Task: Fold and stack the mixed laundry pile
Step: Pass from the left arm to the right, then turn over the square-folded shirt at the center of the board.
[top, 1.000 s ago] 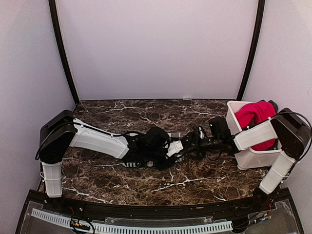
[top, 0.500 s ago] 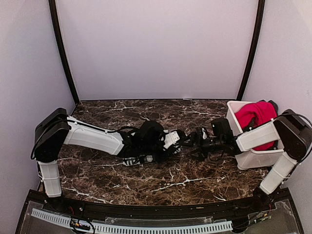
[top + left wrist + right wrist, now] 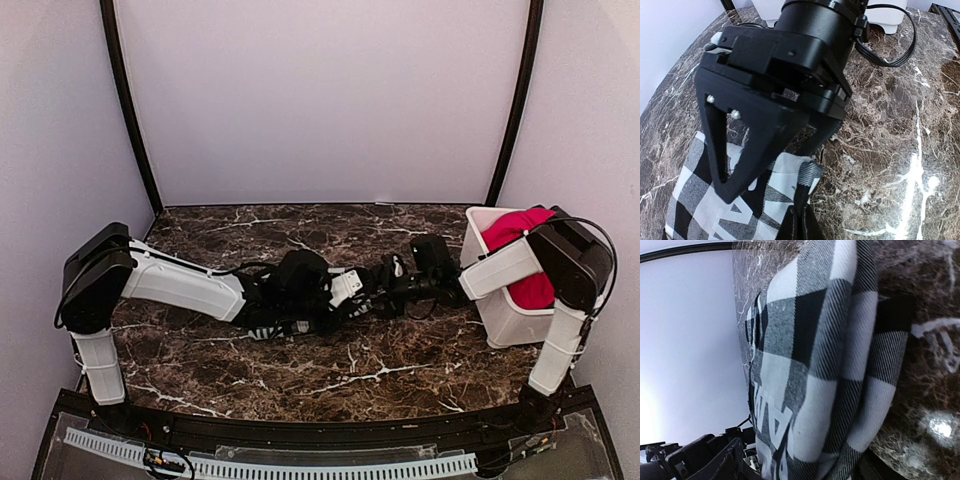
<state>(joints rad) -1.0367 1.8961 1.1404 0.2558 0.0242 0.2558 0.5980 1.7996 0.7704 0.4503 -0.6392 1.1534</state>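
The checked garment [image 3: 705, 205] lay bunched on the marble table [image 3: 330, 375] near its middle, with both arms crowded over it. The red garment [image 3: 513, 232] sat heaped in the white bin [image 3: 500, 322] at the right. The right gripper [image 3: 769, 179] had its fingers on either side of a thick fold and seemed to be pinching it. I couldn't tell whether the left gripper [image 3: 355, 300] held anything. With so bulky a pinch, I reckoned a pull might slip the fold loose, or the close-set arms might knock together.
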